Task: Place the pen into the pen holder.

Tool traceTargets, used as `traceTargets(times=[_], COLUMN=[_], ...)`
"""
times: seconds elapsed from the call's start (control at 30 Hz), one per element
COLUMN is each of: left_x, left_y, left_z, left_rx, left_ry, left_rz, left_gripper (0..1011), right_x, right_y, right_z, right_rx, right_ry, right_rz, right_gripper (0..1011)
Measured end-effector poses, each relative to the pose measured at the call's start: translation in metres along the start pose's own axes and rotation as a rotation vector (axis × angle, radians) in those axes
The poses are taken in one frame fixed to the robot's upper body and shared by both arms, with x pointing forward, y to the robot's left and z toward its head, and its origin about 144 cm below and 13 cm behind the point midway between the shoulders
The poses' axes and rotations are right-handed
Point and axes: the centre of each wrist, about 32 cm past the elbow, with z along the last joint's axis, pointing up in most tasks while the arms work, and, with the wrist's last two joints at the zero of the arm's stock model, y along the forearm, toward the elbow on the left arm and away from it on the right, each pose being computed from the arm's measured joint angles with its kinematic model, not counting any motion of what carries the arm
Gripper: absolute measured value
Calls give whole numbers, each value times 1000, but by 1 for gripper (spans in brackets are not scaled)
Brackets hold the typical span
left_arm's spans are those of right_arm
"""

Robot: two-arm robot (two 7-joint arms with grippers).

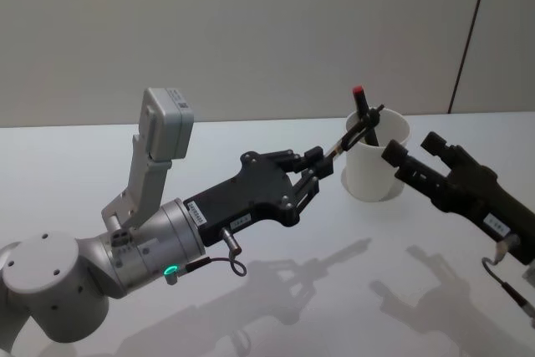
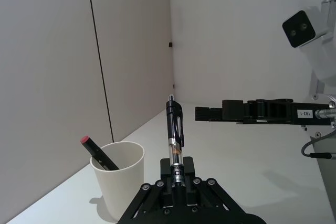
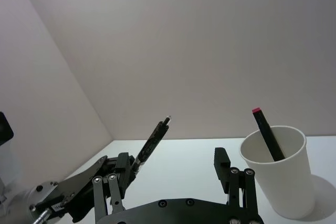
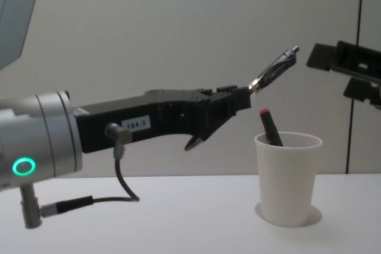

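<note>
Left claw (image 4: 241,98) clamps black clipped pen (image 4: 275,66), angled upward | plain white paper cup (image 4: 289,176) ahead, below; rim apart from pen | right claw (image 1: 408,148) spread wide, near rim, not touching.

The tapered white paper cup (image 4: 287,176) that serves as the pen holder looks matt, with a smooth rolled rim. The slim black plastic pen (image 2: 175,129) is glossy, with a clear mid-section and a shiny clip. The left end effector (image 1: 324,162) and right end effector (image 1: 414,150) are matt black with small bright screw heads. The white tabletop (image 1: 334,290) is smooth with a soft sheen. The silver wrist housing (image 1: 155,248) looks satin metallic.
</note>
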Motion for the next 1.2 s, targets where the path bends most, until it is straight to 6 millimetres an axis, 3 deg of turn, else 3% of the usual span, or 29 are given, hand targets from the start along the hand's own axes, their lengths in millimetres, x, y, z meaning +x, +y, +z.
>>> traceTargets(times=[0.57, 1.2], left_x=[0, 0], left_y=[0, 0], left_z=[0, 0], left_rx=[0, 0], left_ry=[0, 0], left_rz=[0, 0], left_gripper=[130, 130], right_x=[-2, -13], right_y=[21, 35], right_z=[0, -3], right_rx=[-27, -71], right_ry=[195, 223], right_rz=[-67, -34], right_gripper=[1001, 1001])
